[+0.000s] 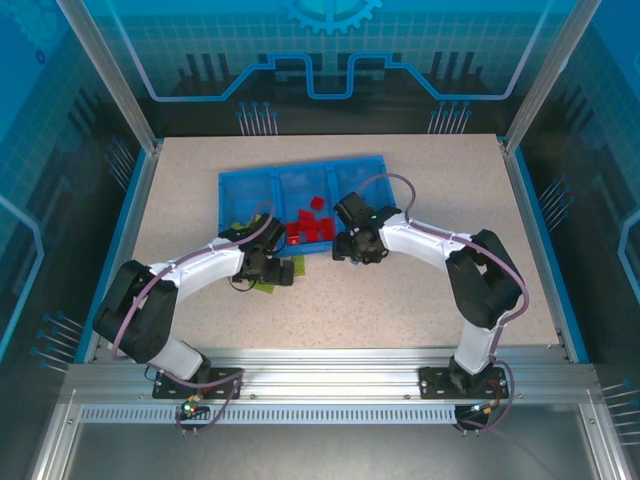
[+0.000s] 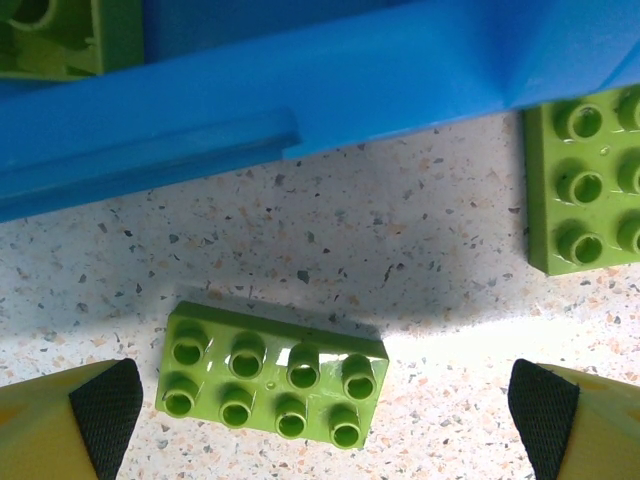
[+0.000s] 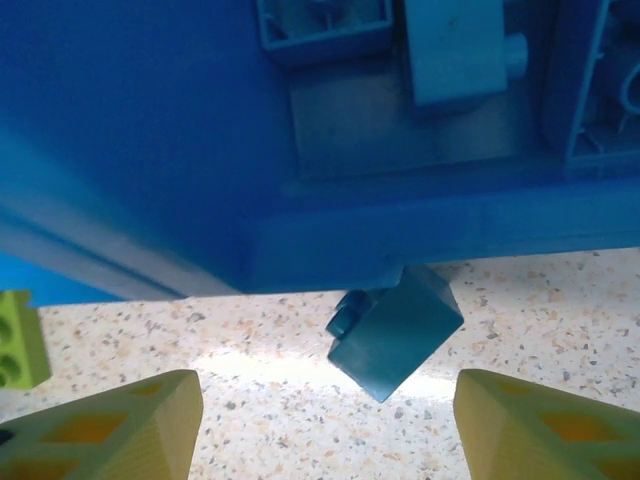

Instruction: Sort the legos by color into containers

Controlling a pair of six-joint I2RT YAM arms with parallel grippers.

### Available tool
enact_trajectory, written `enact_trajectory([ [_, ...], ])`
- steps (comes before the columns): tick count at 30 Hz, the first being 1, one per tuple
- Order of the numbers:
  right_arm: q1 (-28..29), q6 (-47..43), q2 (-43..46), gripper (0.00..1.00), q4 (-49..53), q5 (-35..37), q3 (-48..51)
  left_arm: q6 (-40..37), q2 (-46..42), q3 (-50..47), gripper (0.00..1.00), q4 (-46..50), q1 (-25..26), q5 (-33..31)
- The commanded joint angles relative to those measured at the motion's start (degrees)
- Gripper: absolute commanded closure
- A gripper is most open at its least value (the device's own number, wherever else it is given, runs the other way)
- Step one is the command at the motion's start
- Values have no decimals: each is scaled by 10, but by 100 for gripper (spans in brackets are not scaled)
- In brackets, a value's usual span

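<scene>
A lime green eight-stud lego (image 2: pixel 272 385) lies flat on the speckled table just outside the blue tray (image 2: pixel 300 110). My left gripper (image 2: pixel 325 415) hangs over it, open, with a black-padded finger far out on each side. A second green lego (image 2: pixel 585 180) lies to the right, and another (image 2: pixel 50 35) sits inside the tray. My right gripper (image 3: pixel 325 410) is open around a small blue lego (image 3: pixel 395 335) that leans tilted against the tray's outer wall (image 3: pixel 150 180); its fingers do not touch the brick. From above, both grippers (image 1: pixel 262 268) (image 1: pixel 352 248) work at the tray's near edge.
Red legos (image 1: pixel 312 228) fill the tray's middle compartment, and light blue ones (image 3: pixel 455 50) lie in the compartment beyond the right gripper. A green lego (image 3: pixel 15 340) sits at the left edge of the right wrist view. Metal frame posts stand at the table's far corners.
</scene>
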State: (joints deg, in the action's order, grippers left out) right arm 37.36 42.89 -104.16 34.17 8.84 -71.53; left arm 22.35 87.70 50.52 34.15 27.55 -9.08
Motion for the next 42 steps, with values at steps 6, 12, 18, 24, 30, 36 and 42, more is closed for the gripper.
enact_trajectory([
  [6, 3, 19, -38, 33, 25, 33, -19, 7, -5, -4, 1, -1, 2, 14],
  [12, -4, 22, -58, 36, 14, 51, -20, 9, -4, -8, 1, -2, 2, 13],
  [18, -7, 11, -68, 56, 17, 71, -25, 9, -6, -7, 1, -1, 2, 11],
  [24, -3, -22, -41, 73, 17, 73, -4, 11, -4, -8, 1, 0, 2, 8],
  [30, 24, -35, 24, 75, 39, 68, 29, 12, -1, -4, 1, 9, 2, -4],
  [36, 25, -47, 104, 74, 45, 60, 38, 27, 8, 1, 1, 21, 1, -7],
  [42, -47, -99, 83, 74, 44, 39, -27, 33, 14, 0, 1, 2, 1, 13],
])
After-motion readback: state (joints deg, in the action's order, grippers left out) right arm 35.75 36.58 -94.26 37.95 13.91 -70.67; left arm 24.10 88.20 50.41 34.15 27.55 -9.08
